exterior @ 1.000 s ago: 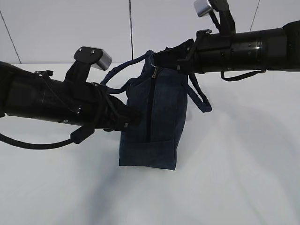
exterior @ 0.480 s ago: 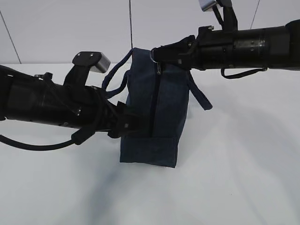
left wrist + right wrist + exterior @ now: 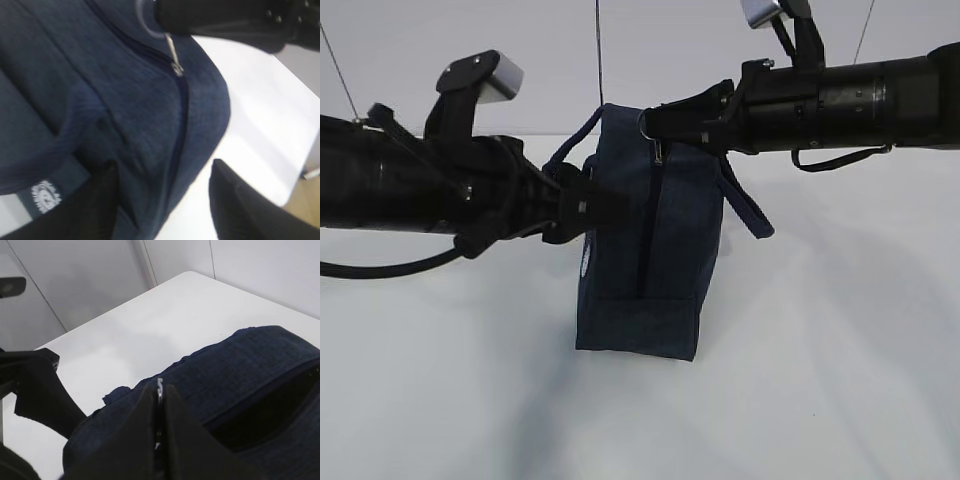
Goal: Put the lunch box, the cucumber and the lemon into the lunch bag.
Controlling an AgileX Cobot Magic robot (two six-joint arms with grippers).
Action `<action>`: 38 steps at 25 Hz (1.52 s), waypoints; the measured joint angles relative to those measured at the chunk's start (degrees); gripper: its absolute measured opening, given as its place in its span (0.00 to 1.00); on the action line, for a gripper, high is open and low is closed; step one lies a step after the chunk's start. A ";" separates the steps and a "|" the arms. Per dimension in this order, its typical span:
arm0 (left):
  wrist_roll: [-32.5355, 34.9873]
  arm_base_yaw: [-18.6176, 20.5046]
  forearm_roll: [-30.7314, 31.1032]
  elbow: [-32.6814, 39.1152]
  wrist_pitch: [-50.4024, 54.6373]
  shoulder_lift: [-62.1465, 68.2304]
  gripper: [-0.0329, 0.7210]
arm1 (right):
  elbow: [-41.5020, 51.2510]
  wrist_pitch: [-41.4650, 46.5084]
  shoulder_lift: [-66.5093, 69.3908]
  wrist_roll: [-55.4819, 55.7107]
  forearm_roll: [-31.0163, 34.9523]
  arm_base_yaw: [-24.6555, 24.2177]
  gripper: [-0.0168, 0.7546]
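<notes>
Grippers first: left gripper point(image 3: 605, 205), mid-left of frame, is closing on the left edge of the bag point(image 3: 670, 250) at centre; right gripper point(image 3: 650, 122), upper centre, is pinching the ring pull point(image 3: 646, 124). Steadying the fabric should ease the zipper.

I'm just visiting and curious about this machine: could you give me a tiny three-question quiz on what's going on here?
1. True or false: the lunch bag stands upright on the white table.
2. What does the right gripper pinch? A) a loop handle B) the zipper's ring pull C) nothing
3. Fill in: the left gripper has its jaws ____ at the bag's left edge.

Key: 1 true; 2 B; 3 open.
</notes>
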 joint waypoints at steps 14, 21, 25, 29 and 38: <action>-9.34 0.00 -0.59 -4.75 -7.92 0.17 0.44 | 0.00 1.70 0.00 0.80 -0.27 0.00 0.03; -12.66 0.00 -0.59 -4.78 -4.80 2.93 0.41 | 0.00 1.81 0.00 0.92 -0.72 0.00 0.03; -14.82 0.00 -0.59 -4.78 -4.80 2.93 0.41 | 0.00 1.81 0.00 0.92 -0.77 0.00 0.03; -19.64 0.00 0.40 -4.65 -3.71 2.93 0.41 | 0.00 1.81 0.00 1.05 -0.85 0.00 0.03; -22.08 0.00 0.08 -0.06 -1.90 2.93 0.48 | 0.00 2.09 0.00 1.07 -1.04 0.00 0.03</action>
